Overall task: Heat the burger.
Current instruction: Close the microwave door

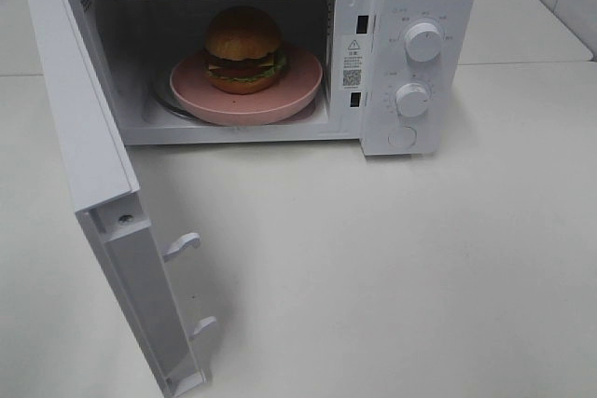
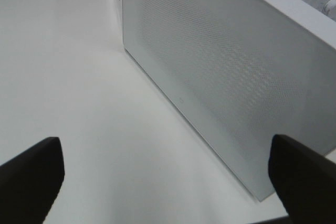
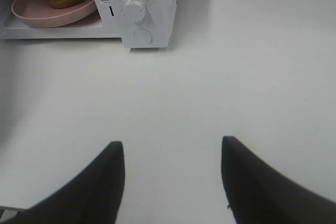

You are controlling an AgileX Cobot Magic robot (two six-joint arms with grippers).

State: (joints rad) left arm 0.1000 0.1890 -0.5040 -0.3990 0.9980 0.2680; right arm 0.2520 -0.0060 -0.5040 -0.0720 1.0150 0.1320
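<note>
Golden-brown burger [image 1: 244, 49], pink plate [image 1: 247, 100], white microwave [image 1: 424, 62], dotted grey door [image 2: 231, 77].

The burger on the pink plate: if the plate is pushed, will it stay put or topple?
The burger stands tall on stacked layers, so it may tip or shear if jolted. Its glossy bun looks slippery to grasp. The shallow pink plate probably would not stop a slide.
</note>
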